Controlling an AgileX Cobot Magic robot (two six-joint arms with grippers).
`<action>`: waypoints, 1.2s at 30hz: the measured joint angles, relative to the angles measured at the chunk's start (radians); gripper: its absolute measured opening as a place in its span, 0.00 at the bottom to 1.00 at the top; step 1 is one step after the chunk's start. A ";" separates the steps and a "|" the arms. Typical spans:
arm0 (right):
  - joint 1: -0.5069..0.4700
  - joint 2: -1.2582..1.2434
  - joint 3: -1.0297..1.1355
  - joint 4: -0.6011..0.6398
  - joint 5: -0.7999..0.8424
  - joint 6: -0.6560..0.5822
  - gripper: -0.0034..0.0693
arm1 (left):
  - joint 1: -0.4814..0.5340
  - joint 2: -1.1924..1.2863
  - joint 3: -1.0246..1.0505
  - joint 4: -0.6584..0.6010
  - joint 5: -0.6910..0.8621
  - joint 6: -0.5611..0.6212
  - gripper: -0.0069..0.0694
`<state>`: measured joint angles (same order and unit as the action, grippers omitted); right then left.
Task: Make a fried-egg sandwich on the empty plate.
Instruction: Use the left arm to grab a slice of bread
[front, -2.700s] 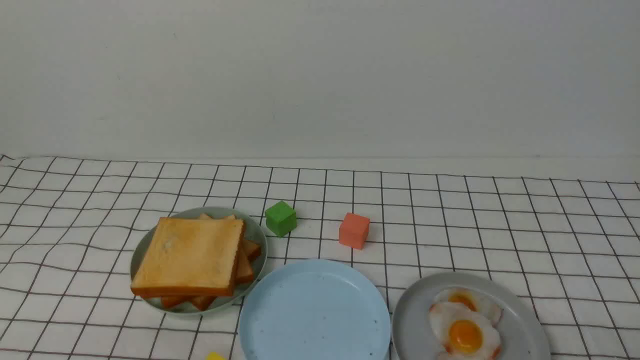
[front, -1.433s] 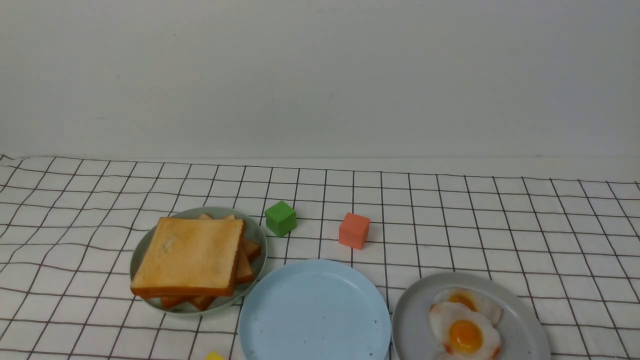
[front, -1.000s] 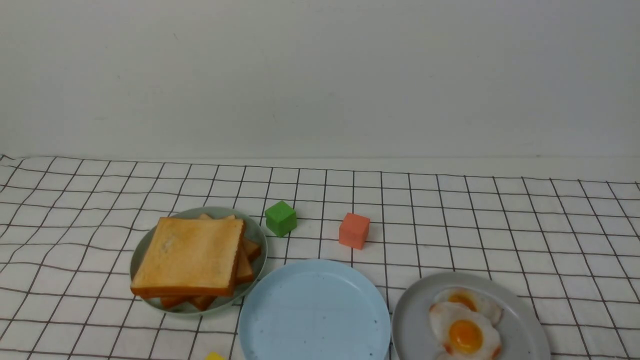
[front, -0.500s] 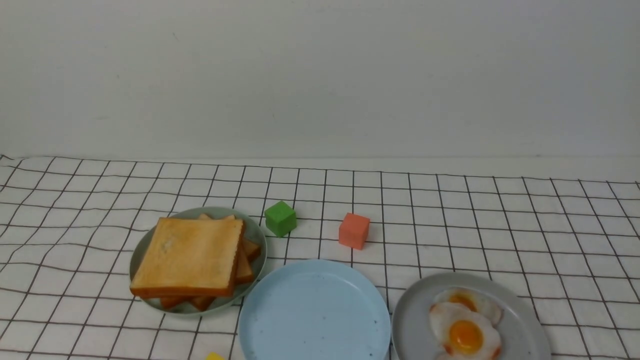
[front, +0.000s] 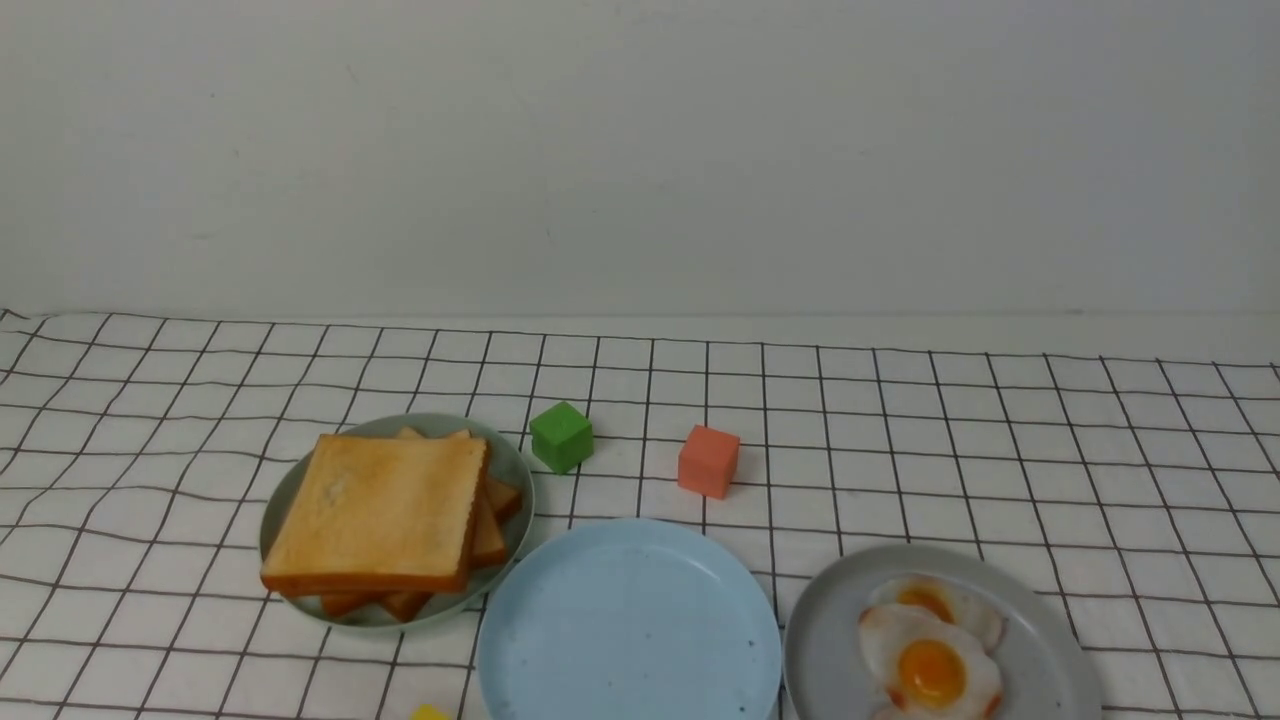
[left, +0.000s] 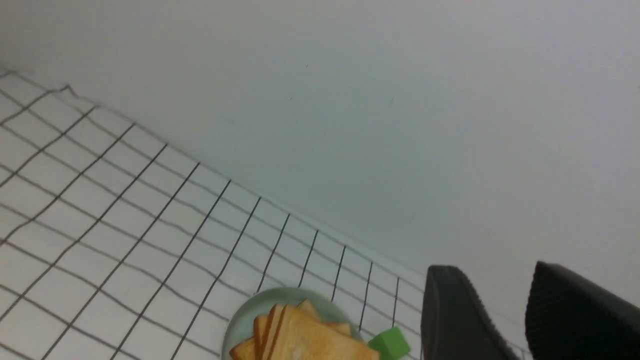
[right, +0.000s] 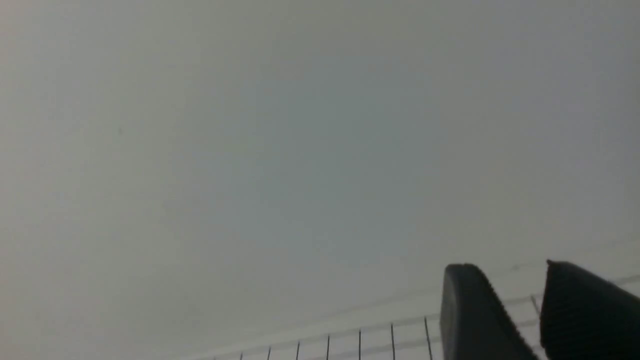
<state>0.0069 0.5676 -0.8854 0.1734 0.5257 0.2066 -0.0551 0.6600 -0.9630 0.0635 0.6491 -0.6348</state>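
The front camera looks forward and slightly down across the checked cloth (front: 900, 430) to the wall (front: 640, 150), with the blue plate (front: 628, 620) nearest. The tilted left wrist camera shares the toast pile (front: 380, 515) and green cube (front: 561, 437). The right wrist camera faces mostly wall.

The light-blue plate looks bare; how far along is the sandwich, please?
Nothing is done: the light-blue plate is bare. Nothing is in hand: the left gripper and right gripper are open. All remains: toast from the pale green plate, a fried egg from the grey plate, then more toast.

Toast plate (front: 505, 455) left of empty plate (front: 628, 620), egg plate (front: 830, 640) right, left cube (front: 561, 437) and right cube (front: 708, 461) behind.
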 joint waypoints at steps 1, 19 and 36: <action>0.021 0.009 0.022 0.004 0.018 -0.001 0.38 | 0.000 0.025 0.011 -0.005 -0.003 0.000 0.40; 0.287 0.032 0.163 0.060 0.289 -0.142 0.38 | 0.065 0.558 0.043 -0.407 0.167 0.406 0.40; 0.381 0.032 0.163 0.094 0.313 -0.153 0.38 | 0.295 0.979 -0.118 -0.793 0.246 1.195 0.53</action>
<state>0.3883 0.5996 -0.7225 0.2671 0.8391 0.0535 0.2401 1.6389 -1.0805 -0.7294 0.8946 0.5602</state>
